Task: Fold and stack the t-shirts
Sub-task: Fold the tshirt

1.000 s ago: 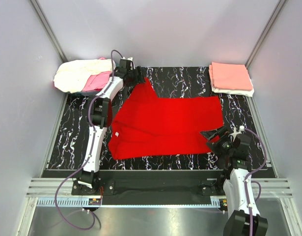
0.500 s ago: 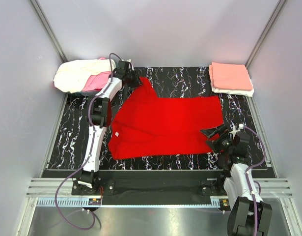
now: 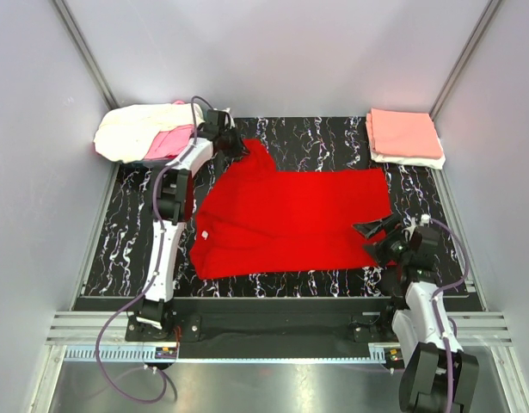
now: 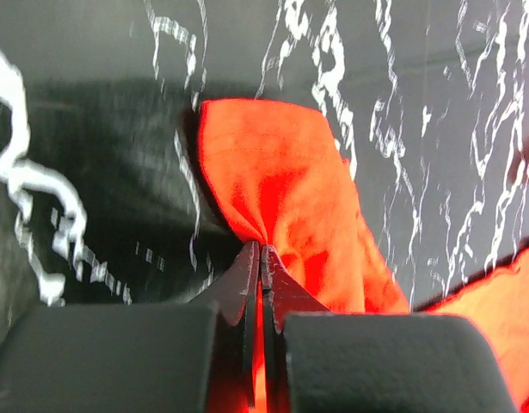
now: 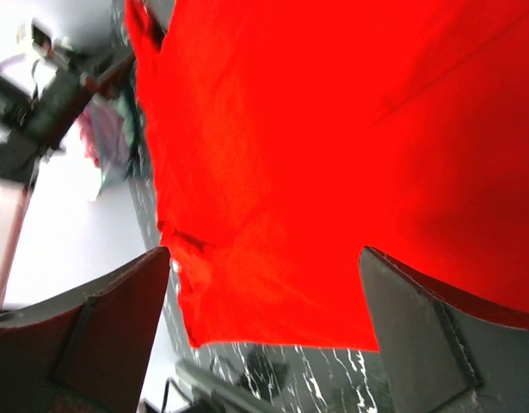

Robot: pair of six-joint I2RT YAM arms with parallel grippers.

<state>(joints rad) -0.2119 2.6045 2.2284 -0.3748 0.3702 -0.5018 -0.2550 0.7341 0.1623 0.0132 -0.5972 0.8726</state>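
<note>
Grey walls (image 3: 273, 52) are enclosing a black marble-patterned table (image 3: 126, 232). The red t-shirt (image 3: 290, 219) is lying spread out flat across the table's middle, taking up most of the surface. At the far left corner a cream-white shirt (image 3: 131, 129) is sitting in a loose heap, with a pink shirt (image 3: 171, 142) bunched against its near right side. At the far right corner a folded salmon-pink shirt (image 3: 404, 133) is resting squarely on a folded white shirt (image 3: 415, 161).

The left gripper (image 3: 232, 140) is reaching to the red t-shirt's far left corner, where a sleeve is pointing away from the arms. Its jaws are pressing together on the tip of that sleeve. In the left wrist view the red cloth is fanning out from between the closed fingertips over the table.

The right gripper (image 3: 380, 238) is hovering at the shirt's near right corner with its jaws standing wide apart, gripping nothing. In the right wrist view its two fingers (image 5: 118, 327) are framing the red cloth lying beyond them. Whether they are touching it I cannot tell.
</note>
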